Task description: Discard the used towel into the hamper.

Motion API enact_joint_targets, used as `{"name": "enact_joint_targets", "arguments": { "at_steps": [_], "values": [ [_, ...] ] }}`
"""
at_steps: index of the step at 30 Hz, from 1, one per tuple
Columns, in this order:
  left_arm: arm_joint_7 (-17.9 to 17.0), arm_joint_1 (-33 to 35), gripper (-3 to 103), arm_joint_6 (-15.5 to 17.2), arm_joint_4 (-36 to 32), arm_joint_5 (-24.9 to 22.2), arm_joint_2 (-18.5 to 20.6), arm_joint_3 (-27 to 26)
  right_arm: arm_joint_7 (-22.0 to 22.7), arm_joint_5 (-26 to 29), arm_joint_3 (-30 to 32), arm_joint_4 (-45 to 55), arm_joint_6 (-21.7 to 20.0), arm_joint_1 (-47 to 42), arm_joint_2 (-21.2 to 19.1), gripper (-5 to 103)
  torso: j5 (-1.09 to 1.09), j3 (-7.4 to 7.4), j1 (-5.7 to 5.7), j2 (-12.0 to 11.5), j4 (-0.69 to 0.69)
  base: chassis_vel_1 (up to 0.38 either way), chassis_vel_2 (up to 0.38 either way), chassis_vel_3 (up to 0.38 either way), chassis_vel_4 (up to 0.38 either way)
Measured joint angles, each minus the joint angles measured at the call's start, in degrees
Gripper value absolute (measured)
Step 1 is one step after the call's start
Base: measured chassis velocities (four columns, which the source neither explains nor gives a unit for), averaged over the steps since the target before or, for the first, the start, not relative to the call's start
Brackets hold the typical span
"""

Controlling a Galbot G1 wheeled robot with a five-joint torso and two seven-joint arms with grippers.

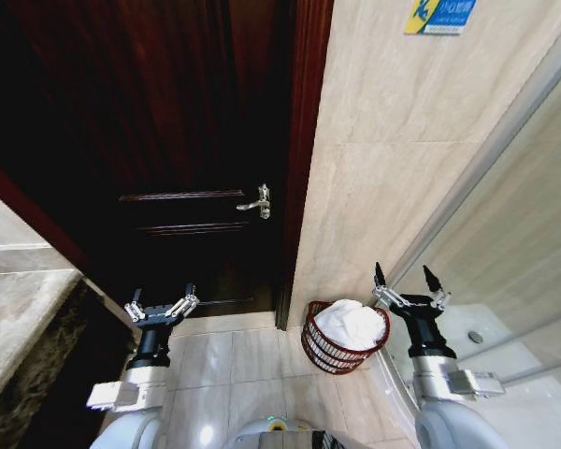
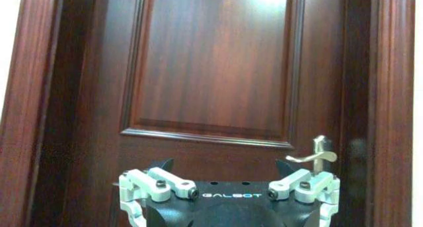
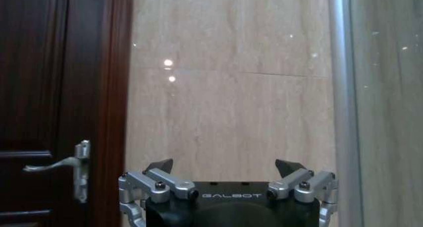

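Note:
The hamper (image 1: 318, 351), a small round reddish-brown wire basket, stands on the floor against the beige wall. A white towel (image 1: 352, 324) lies bunched inside it, heaped up to the rim. My right gripper (image 1: 408, 275) is raised just right of the hamper, open and empty, and in the right wrist view it (image 3: 225, 166) faces the tiled wall. On the other side of the hamper my left gripper (image 1: 161, 295) is held up before the dark wooden door, also open with nothing in it. The left wrist view shows it (image 2: 225, 166) pointing at the door panel.
A dark wooden door (image 1: 168, 140) with a silver lever handle (image 1: 258, 202) fills the space ahead. A stone counter edge (image 1: 19, 309) runs along the left. A glass shower partition with a metal frame (image 1: 486, 159) stands on the right. Pale floor tiles (image 1: 234, 374) lie between.

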Motion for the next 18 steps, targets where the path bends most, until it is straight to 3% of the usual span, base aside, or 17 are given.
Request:
{"name": "enact_joint_targets", "arguments": {
  "at_steps": [11, 18],
  "values": [
    [0.0, 0.0, 100, 0.0, 0.0, 0.0, 0.1, 0.0, 0.0, 0.0, 0.0, 0.0, 0.0, 0.0, 0.0, 100, -0.07, 0.00, 0.00, 0.0, 0.00, 0.151, 0.164, -0.158, -0.167],
    [0.0, 0.0, 100, 0.0, 0.0, 0.0, 0.0, 0.0, 0.0, 0.0, 0.0, 0.0, 0.0, 0.0, 0.0, 100, 0.00, 0.00, 0.00, 0.0, 0.00, 0.016, -0.025, 0.007, 0.015]
  ]
}}
